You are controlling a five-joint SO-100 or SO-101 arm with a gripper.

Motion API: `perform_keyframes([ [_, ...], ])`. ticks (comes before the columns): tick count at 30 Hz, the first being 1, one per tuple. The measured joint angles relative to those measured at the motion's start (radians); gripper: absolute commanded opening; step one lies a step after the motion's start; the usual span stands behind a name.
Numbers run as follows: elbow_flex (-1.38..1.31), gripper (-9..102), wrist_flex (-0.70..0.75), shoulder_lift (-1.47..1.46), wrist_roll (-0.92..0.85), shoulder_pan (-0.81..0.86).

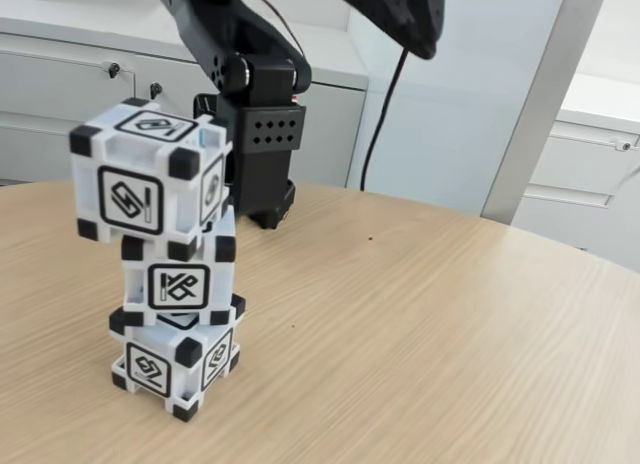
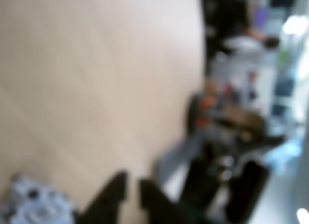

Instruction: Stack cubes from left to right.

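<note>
The tool (image 2: 133, 195) shows in the blurred wrist view as two dark fingers closed together, holding nothing. Three cubes stand stacked on the tabletop (image 1: 420, 324): bottom cube (image 1: 175, 366), middle cube (image 1: 180, 282), and top cube (image 1: 148, 179) sitting skewed, overhanging. Behind the stack, the arm's base (image 1: 262, 149) is partly hidden.

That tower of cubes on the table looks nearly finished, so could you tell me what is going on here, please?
Three cubes stand stacked on the wooden table: the bottom cube, the middle cube and the top cube, which sits skewed and overhangs to the left in the fixed view. The black arm is behind the stack, not touching it. The blurred wrist view shows the gripper holding nothing, jaws closed, above the table.
</note>
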Motion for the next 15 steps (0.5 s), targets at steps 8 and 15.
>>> perform_keyframes([
  [8,0.393,0,-0.163,0.261,0.008,0.0],
  [15,0.649,0,-0.213,0.408,0.0,0.0],
])
